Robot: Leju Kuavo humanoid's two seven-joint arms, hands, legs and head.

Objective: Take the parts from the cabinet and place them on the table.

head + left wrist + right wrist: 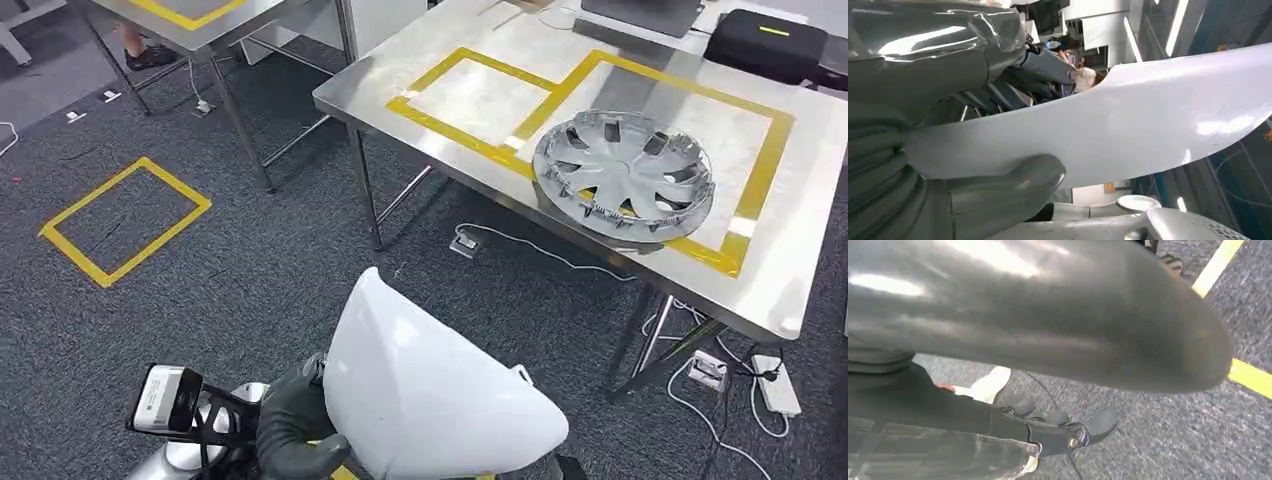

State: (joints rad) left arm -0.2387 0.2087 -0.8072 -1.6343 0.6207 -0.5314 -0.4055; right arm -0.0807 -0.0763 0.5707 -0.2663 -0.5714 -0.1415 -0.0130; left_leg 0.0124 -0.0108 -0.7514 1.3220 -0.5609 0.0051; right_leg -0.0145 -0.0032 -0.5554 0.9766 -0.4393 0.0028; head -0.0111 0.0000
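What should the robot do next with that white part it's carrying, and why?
Probably step toward the steel table: the left hand holds the white panel low over carpet, short of the table, where the hubcap already lies in one taped box and the box beside it is free.

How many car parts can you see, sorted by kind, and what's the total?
Hubcaps: 1, the silver hubcap lying on the steel table.
White body panels: 1, the white panel held low in front of the robot by the left robot hand.
Total: 2
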